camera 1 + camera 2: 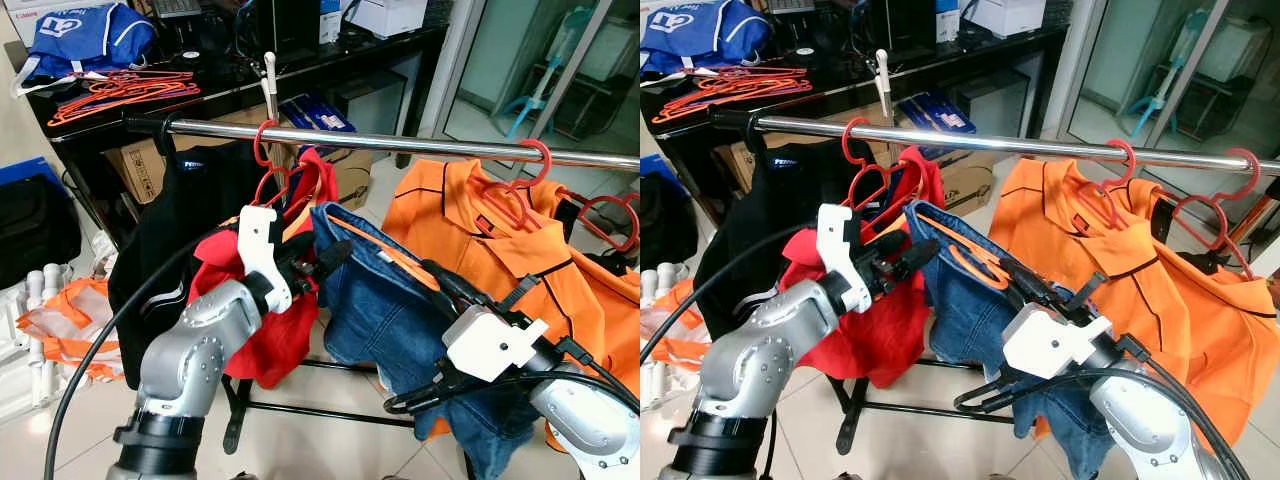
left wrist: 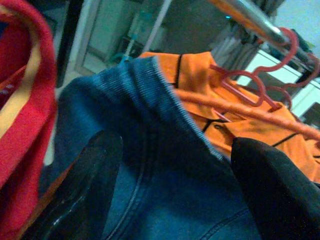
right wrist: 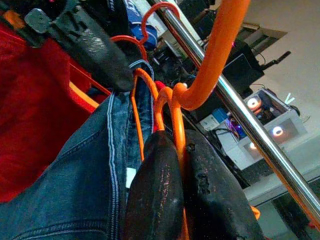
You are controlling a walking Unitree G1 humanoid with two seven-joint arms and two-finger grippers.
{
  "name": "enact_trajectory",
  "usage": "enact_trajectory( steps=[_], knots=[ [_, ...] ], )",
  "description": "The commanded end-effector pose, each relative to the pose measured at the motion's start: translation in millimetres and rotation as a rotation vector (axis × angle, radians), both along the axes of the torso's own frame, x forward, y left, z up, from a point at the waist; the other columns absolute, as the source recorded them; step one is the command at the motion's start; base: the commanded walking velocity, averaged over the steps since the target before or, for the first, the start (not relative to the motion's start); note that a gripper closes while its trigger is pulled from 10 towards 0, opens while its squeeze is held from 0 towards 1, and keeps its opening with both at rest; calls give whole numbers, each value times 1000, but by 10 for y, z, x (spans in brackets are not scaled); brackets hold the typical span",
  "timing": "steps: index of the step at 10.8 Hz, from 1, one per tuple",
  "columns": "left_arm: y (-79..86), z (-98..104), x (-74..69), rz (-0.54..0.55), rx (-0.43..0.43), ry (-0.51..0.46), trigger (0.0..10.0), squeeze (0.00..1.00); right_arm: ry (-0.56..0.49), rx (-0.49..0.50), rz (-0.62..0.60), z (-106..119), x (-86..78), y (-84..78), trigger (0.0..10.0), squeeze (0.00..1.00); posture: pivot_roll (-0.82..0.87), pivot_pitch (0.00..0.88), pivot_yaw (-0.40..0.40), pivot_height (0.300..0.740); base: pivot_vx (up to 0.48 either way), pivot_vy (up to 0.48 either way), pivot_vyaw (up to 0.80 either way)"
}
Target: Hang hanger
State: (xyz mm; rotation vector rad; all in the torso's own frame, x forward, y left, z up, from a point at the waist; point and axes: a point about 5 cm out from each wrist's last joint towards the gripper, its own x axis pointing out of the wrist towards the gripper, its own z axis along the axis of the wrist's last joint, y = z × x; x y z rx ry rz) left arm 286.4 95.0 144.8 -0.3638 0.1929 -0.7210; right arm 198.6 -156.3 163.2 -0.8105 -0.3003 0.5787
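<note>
mid-lift step: right tool [image 3: 180, 175] clenched on orange plastic hanger [image 3: 220, 55] carrying blue denim garment [image 1: 385, 320], left tool [image 2: 175, 190] spread at its waistband; next, hook over chrome rail [image 1: 400, 143] at 12 o'clock.

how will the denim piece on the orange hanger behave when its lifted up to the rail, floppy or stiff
Probably floppy: the denim garment droops in folds below the orange hanger. It looks thick, so likely heavy enough to tilt the hanger, which the right claw pinches just below its hook. The left claw, open around the denim's edge, may help steady any swing.
</note>
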Motion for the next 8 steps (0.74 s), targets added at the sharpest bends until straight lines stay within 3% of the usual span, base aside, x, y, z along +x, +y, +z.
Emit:
enact_trajectory(
  steps=[1, 4, 6, 7, 8],
  knots=[
    [-25, 47, 16, -25, 10, -27, 10000, 0, -51, 7, 29, 70, -7, 46, 0, 0, -80, 0, 11, 740, 0, 0, 0],
    [34, -2, 152, 21, 93, -16, 10000, 0, -46, 8, 45, 23, -20, 81, 0, 0, -87, 0, 12, 740, 0, 0, 0],
    [89, -29, 171, 56, 103, 9, 10000, 0, -44, -2, 27, 4, -18, 40, 0, 0, -86, 0, 8, 740, 0, 0, 0],
    [90, -33, 142, 47, 104, 7, 8157, 0, -44, -2, 24, -1, -12, 32, 0, 0, -85, 0, 7, 740, 0, 0, 0],
    [99, -47, 117, 46, 109, 9, 0, 0, -45, -1, 23, -1, 2, 31, 0, 0, -81, 0, 5, 740, 0, 0, 0]
  ],
)
